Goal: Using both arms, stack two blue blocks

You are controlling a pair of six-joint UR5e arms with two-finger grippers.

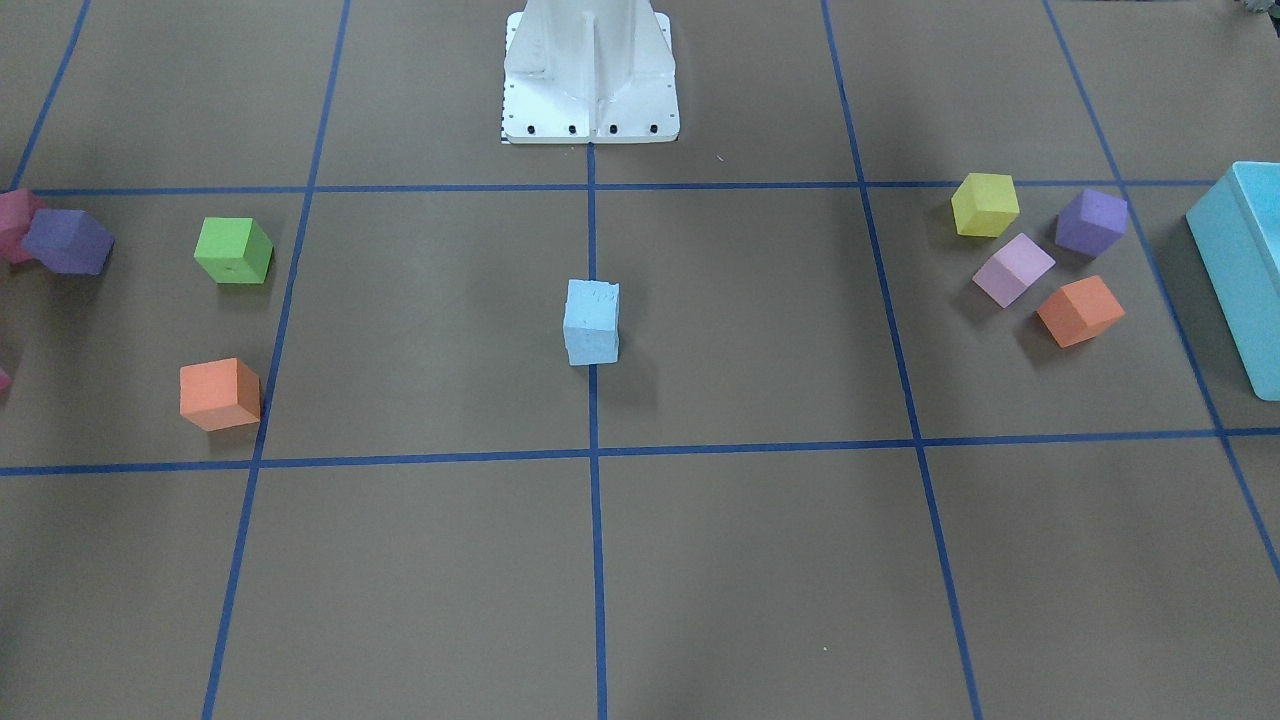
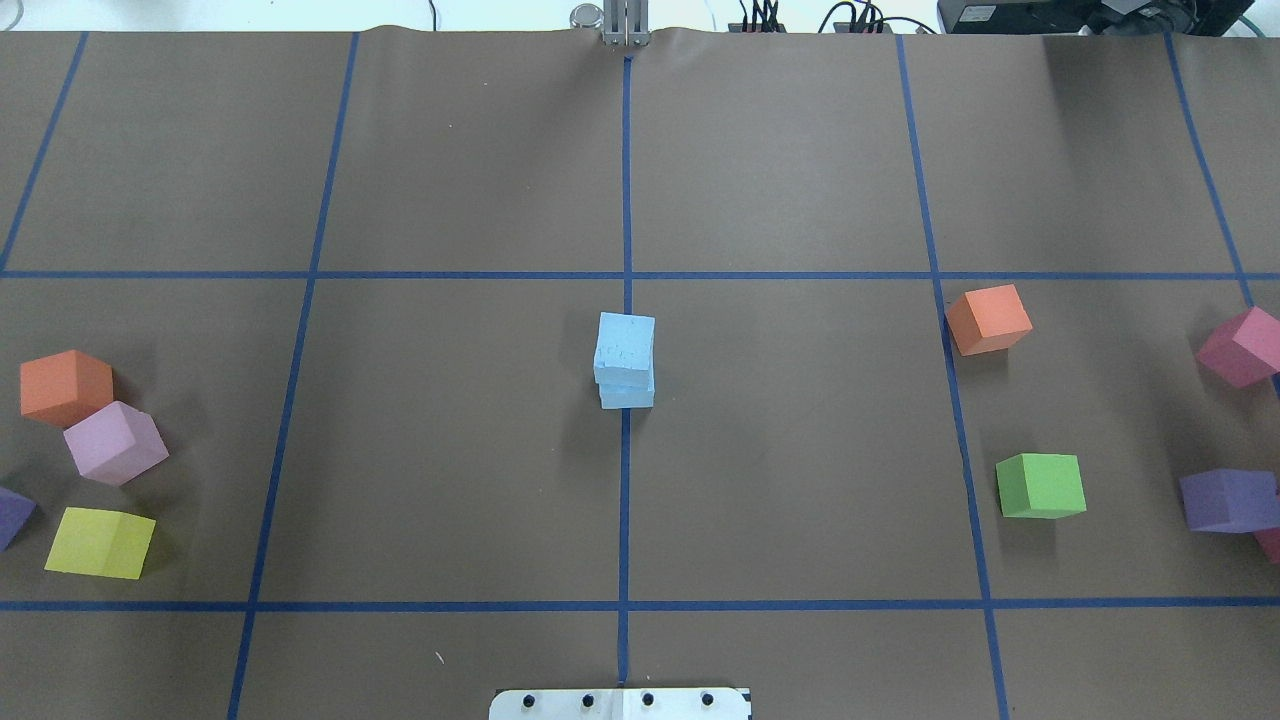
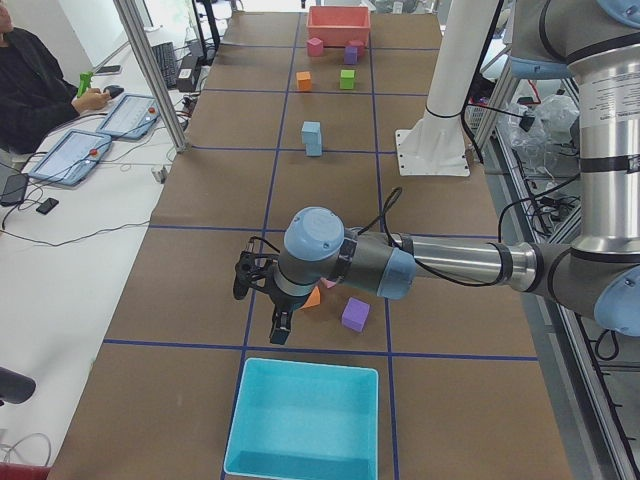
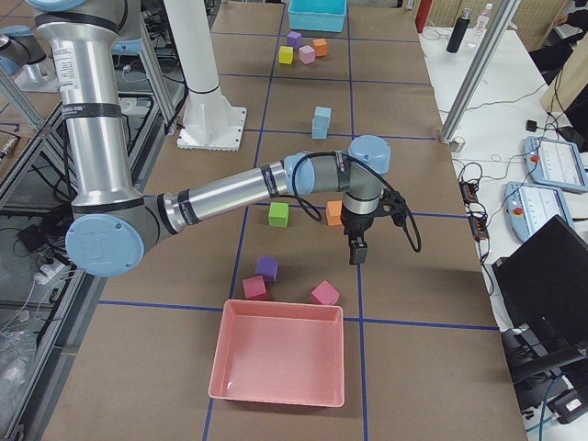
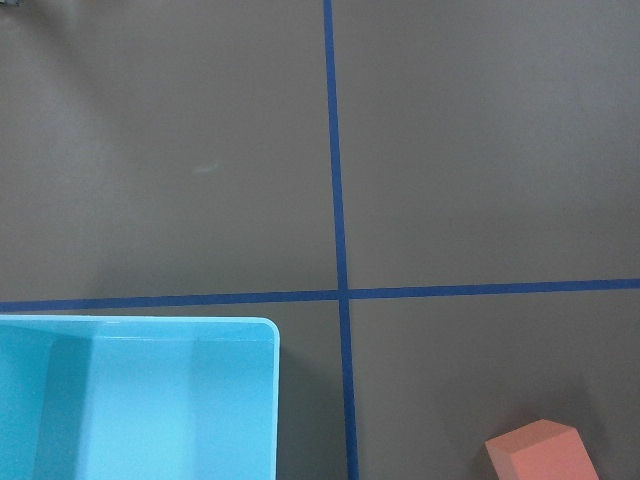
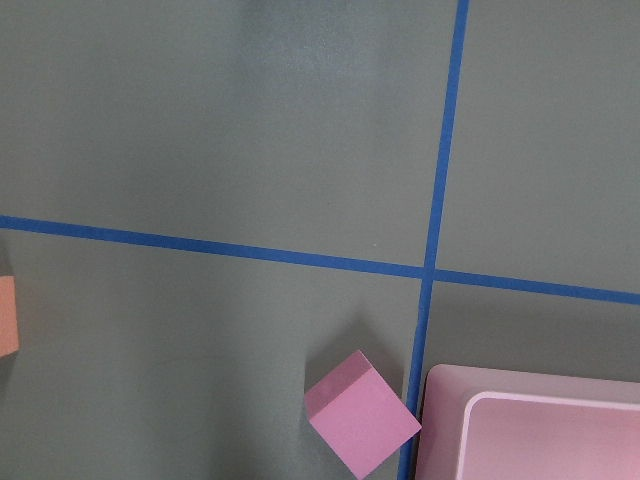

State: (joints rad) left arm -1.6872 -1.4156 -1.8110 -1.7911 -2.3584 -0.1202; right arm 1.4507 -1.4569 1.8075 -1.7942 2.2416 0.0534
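The two blue blocks stand stacked one on the other on the centre tape line, the upper one (image 2: 626, 343) resting on the lower one (image 2: 627, 392). The stack also shows in the front view (image 1: 591, 320) and small in both side views (image 3: 312, 138) (image 4: 322, 121). No gripper touches it. My left gripper (image 3: 279, 328) hangs far from the stack, by the turquoise bin (image 3: 305, 420). My right gripper (image 4: 356, 250) hangs near the orange cube (image 4: 333, 213), also far from the stack. I cannot tell whether either gripper is open or shut.
Yellow (image 2: 100, 543), lilac (image 2: 115, 443) and orange (image 2: 66, 387) cubes lie on my left side. Orange (image 2: 988, 319), green (image 2: 1041, 486), purple (image 2: 1227, 500) and pink (image 2: 1243, 347) cubes lie on my right. A pink bin (image 4: 280, 363) stands at the right end. The white base post (image 1: 590, 70) stands at the middle.
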